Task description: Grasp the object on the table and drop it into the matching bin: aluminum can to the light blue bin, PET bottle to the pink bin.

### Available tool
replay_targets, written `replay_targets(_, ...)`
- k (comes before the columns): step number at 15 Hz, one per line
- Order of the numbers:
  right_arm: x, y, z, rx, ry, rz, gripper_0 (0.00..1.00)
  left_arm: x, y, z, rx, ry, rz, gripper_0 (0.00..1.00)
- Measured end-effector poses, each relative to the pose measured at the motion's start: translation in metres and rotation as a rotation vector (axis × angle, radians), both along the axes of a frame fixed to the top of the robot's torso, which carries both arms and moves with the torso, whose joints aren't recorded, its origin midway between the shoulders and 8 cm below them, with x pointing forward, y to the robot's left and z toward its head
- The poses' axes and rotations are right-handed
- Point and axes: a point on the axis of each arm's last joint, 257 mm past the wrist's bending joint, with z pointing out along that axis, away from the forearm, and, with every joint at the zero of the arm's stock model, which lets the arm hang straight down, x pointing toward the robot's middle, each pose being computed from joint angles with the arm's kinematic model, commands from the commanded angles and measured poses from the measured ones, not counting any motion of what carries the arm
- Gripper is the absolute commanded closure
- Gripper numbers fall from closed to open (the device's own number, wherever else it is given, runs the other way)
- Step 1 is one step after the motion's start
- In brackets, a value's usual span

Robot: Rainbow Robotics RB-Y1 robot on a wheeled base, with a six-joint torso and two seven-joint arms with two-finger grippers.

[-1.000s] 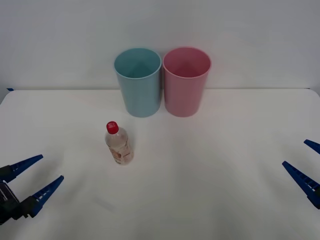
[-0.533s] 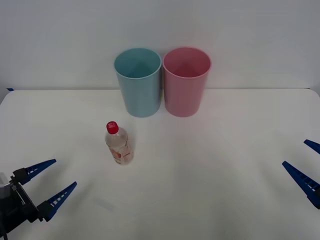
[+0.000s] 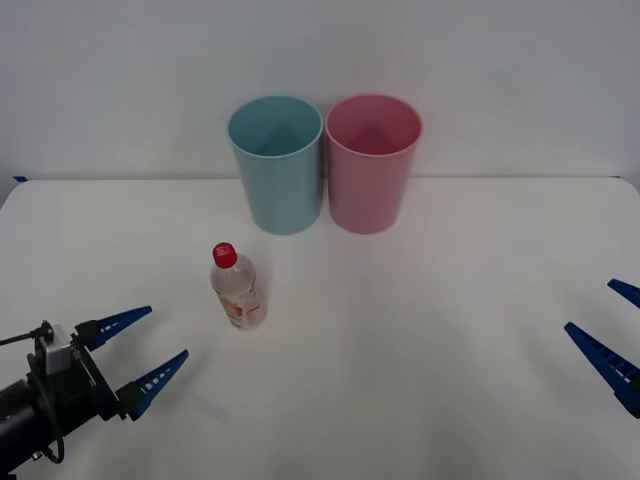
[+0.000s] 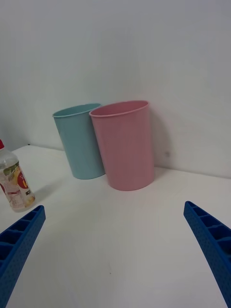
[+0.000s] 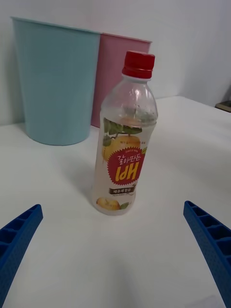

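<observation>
A small clear PET bottle (image 3: pixel 236 287) (image 5: pixel 124 139) (image 4: pixel 13 183) with a red cap and pale label stands upright on the white table (image 3: pixel 420 340), left of centre. My left gripper (image 3: pixel 140 348) (image 5: pixel 115 250) is open at the near left, its blue fingers pointing at the bottle a short way off. At the table's back stand the light blue bin (image 3: pixel 277 165) (image 5: pixel 55 82) (image 4: pixel 81 140) and, touching it on the right, the pink bin (image 3: pixel 372 163) (image 5: pixel 115 72) (image 4: pixel 126 144). My right gripper (image 3: pixel 618 340) (image 4: pixel 115 250) hangs open at the near right edge, far from the bottle.
A plain white wall rises right behind the bins. White tabletop stretches between the bottle and the right gripper.
My left gripper has moved forward and to the right, closing in on the bottle, still open. The bottle, the bins and the right arm have stayed put.
</observation>
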Motion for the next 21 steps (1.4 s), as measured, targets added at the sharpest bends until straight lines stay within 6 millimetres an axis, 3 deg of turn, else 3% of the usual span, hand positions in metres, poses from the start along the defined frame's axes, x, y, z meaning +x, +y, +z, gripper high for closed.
replay_targets(9,0.000,0.000,0.000,0.000,0.000,0.000,0.00,0.036,-0.047,-0.004,-0.005,-0.040,-0.022,0.00)
replay_targets(21,0.000,0.000,0.000,0.000,0.000,0.000,0.00,0.077,-0.078,-0.005,0.023,-0.069,-0.044,0.00)
